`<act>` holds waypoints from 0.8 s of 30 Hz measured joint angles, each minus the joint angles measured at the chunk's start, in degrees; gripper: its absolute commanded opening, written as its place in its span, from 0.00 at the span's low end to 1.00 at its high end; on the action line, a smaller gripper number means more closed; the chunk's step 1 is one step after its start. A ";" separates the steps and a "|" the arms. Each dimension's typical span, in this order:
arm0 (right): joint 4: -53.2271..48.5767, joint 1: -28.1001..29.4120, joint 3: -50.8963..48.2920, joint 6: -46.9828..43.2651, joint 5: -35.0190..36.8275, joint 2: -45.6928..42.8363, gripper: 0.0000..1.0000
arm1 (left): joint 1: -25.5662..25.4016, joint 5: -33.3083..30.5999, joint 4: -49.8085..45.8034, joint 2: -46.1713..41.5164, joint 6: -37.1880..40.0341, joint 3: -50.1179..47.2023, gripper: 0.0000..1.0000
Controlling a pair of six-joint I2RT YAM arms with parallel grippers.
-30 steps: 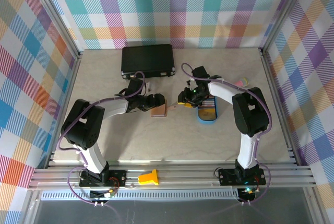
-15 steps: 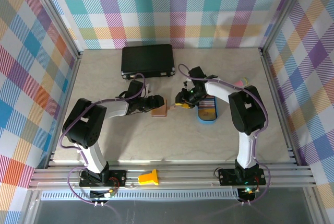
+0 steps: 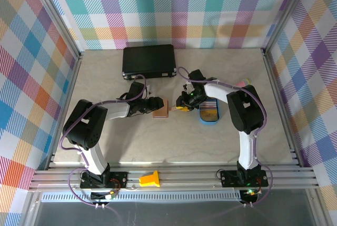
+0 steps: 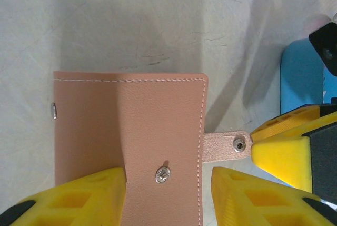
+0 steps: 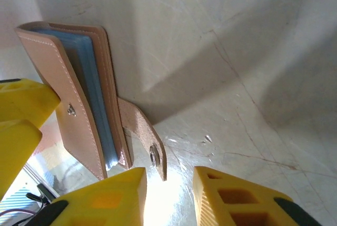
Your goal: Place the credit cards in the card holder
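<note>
Apparently the opening of the holder (image 4: 131, 126) is getting under way, with no card going in yet: the cards (image 3: 209, 114) are lying in the blue tray (image 3: 208, 124), just right of the holder, which is sitting closed at mid-table between the two arms. The left gripper (image 4: 168, 184) is standing with its jaws apart, one finger overlapping the cover as if pinning it and the other just off the holder's edge, gripping nothing. The right gripper (image 5: 167, 184) is also gaping, its fingers hovering either side of the loose snap tab (image 5: 143, 136) that is sticking out past the bluish pockets. Next, I judge, the right fingers are needing to pinch that thin tab squarely and swing the cover back while the left is keeping the holder from sliding.
</note>
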 measured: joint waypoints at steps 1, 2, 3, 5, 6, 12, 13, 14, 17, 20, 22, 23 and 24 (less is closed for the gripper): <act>0.17 0.00 0.00 0.00 -0.02 0.00 0.27 | 0.00 -0.09 -0.13 0.00 0.04 0.00 0.46; 0.39 0.00 0.00 0.00 -0.02 0.00 0.26 | 0.00 -0.13 -0.17 0.00 0.13 0.00 0.46; 0.70 0.00 0.00 0.02 -0.04 0.00 0.24 | 0.00 -0.17 -0.20 0.00 0.20 0.00 0.45; 1.22 0.00 0.00 0.04 -0.04 0.00 0.21 | 0.00 -0.35 -0.39 0.00 0.42 0.00 0.43; 1.42 0.00 0.00 0.04 -0.04 0.00 0.21 | 0.00 -0.48 -0.48 0.00 0.48 0.00 0.42; 1.86 0.00 0.00 0.04 -0.37 0.02 0.19 | 0.00 -1.09 -1.09 0.00 1.09 0.00 0.33; 1.90 0.00 0.00 0.04 -0.55 0.02 0.19 | 0.00 -1.16 -1.25 0.00 1.07 0.00 0.33; 2.03 0.00 0.00 0.07 -0.70 0.02 0.19 | 0.00 -1.20 -1.44 0.00 1.05 0.00 0.33; 2.29 0.00 -0.02 0.07 -1.14 0.02 0.18 | 0.00 -1.33 -1.75 0.00 1.07 0.02 0.32; 2.45 0.00 -0.02 0.11 -1.44 0.07 0.16 | 0.00 -1.53 -1.95 0.00 1.09 0.07 0.31; 2.45 0.00 -0.02 0.20 -1.57 0.07 0.15 | 0.00 -1.64 -2.05 -0.02 1.09 0.07 0.31; 2.45 0.00 -0.02 0.22 -1.57 0.07 0.14 | 0.00 -1.64 -2.08 -0.02 1.09 0.07 0.31; 2.45 0.00 -0.02 0.24 -1.60 0.07 0.14 | 0.00 -1.64 -2.08 -0.02 1.09 0.07 0.31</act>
